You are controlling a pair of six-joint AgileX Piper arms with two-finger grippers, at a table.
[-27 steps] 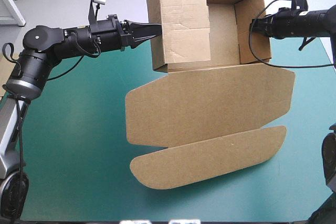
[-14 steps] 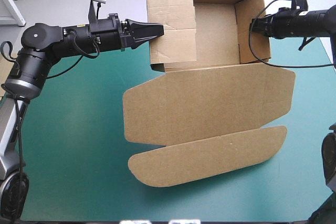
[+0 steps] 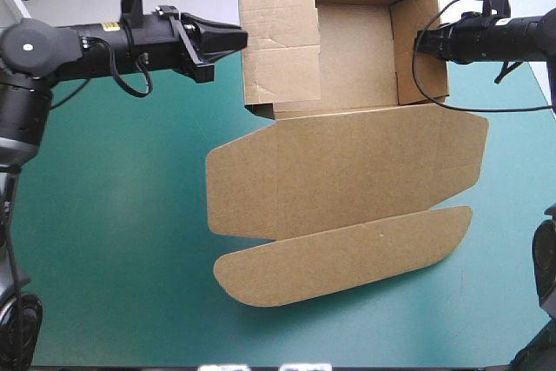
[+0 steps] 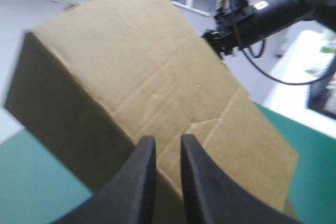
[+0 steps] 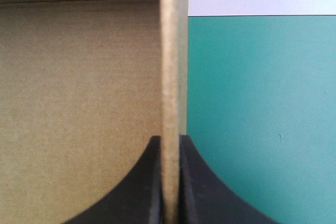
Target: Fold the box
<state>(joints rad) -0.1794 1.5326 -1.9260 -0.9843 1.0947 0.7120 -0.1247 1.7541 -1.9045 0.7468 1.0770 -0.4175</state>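
1. Since the earlier picture, the left gripper point(image 3: 239, 36) has drawn back a little from the box point(image 3: 356, 162) and risen. The tall left panel point(image 3: 278, 41), which leaned further over the tray, now stands more upright.
2. The box is an open tray with raised walls. Its lid point(image 3: 347, 171) lies flat on the box's near side, with the rounded tuck flap point(image 3: 347, 254) at the lid's near end.
3. The right gripper point(image 3: 417, 41) is clamped on the box's right wall point(image 3: 413, 6). The right wrist view shows the board edge pinched between the two black fingers point(image 5: 169, 140). I judge this grip keeps the tray from sliding when the other side is pushed.
4. The left gripper's tips are at the outer face of the box's left panel. In its wrist view point(image 4: 168, 142) the fingers are almost together, with only a thin slit, and I see no board caught in it. Such a narrow point suits pushing, I think, so the panel probably still has to be pressed down into the tray.
5. The teal-green cover point(image 3: 113, 241) spreads to the box's left and near sides, and its far edge passes close by the box's tray.
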